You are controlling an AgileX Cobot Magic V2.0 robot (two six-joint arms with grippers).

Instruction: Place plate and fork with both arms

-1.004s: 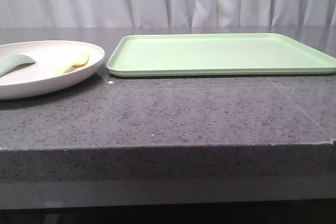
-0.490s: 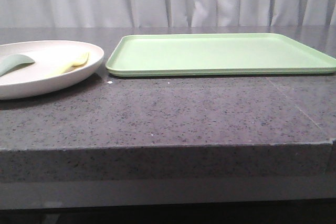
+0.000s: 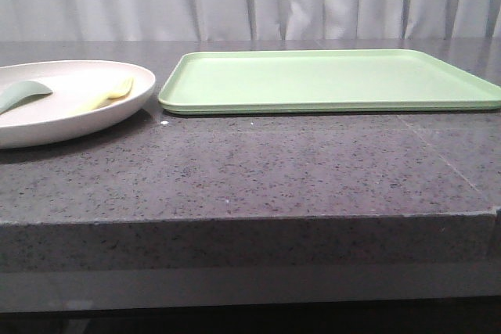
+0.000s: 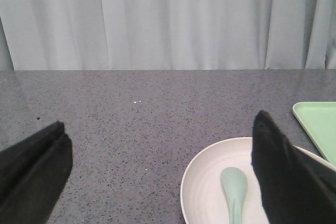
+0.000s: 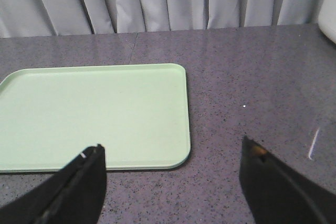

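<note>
The cream-white plate (image 3: 70, 111) lies at the table's left in the front view, with the pale yellow fork (image 3: 109, 93) and a grey-green spoon (image 3: 22, 93) in it. In the left wrist view the plate (image 4: 207, 182) and spoon (image 4: 234, 187) show under my open, empty left gripper (image 4: 160, 174); its right finger covers part of the plate and the fork is hidden. My right gripper (image 5: 170, 182) is open and empty above bare table at the near right corner of the light green tray (image 5: 94, 114). Neither gripper shows in the front view.
The light green tray (image 3: 329, 80) lies flat at the back centre and right, close to the plate's rim. The dark speckled stone table (image 3: 258, 170) has its front edge near the camera. White curtains hang behind it.
</note>
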